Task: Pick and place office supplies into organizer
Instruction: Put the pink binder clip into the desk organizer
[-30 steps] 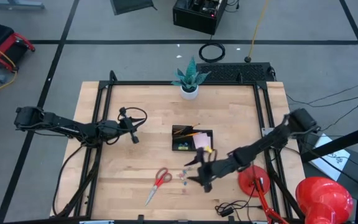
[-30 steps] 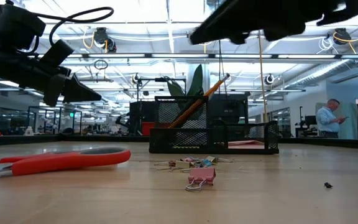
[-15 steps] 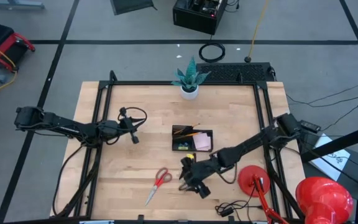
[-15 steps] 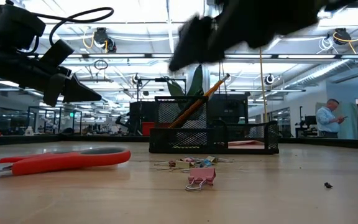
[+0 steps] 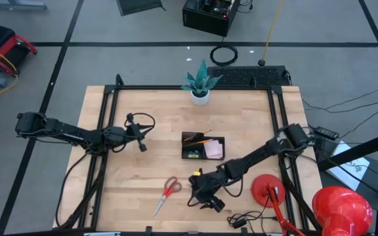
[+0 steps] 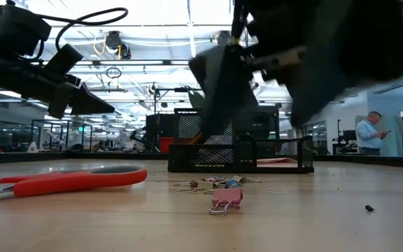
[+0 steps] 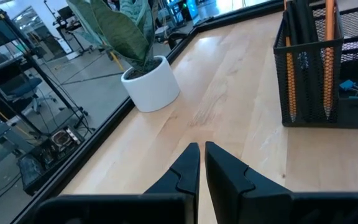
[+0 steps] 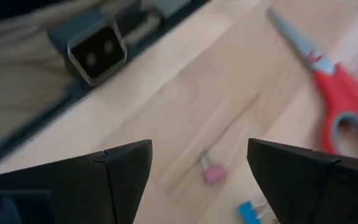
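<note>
Right tool [image 8: 199,165] hangs wide above the pink clip [image 8: 212,175].

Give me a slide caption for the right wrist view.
Open right pincer above a pink clip, scissors nearby.

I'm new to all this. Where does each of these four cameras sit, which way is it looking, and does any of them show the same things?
High view: overhead, straight down on the table, both arms, right gripper open.
Low view: tabletop height, level across; pink binder clip, organizer, arms above.
Left wrist view: on the left arm, past its shut fingers toward the plant pot.
Right wrist view: on the right arm, looking down between its open fingers.
Shared: scissors and clip, also in the low view.
</note>
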Controlling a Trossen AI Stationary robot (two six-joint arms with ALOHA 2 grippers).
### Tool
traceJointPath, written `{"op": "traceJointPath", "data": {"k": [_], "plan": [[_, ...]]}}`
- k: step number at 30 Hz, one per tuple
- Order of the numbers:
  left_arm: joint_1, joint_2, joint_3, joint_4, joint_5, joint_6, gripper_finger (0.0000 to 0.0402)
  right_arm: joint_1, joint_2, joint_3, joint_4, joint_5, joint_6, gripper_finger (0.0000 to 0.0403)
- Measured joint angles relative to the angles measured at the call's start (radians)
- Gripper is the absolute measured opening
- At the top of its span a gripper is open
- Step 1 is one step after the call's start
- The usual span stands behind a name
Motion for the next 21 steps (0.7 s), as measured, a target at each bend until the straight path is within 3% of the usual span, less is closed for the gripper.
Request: {"op": "traceJointPath", "data": {"k": [7,12,21], "plan": [[0.0,0.0,0.0,-0.002,0.003,-0.001,0.0031,-0.003,0.024,0.0,0.05,0.0,-0.087,0.0254],[0.0,0.0,0.0,-0.002,0.005,0.001,0.0031,-0.002,0.034,-0.002,0.039,0.081,-0.143,0.0253],[0.0,0.0,0.0,-0.008,0.006,0.001,0.0031,-0.003,0.082,0.001,0.06,0.072,-0.117,0.0253]]}}
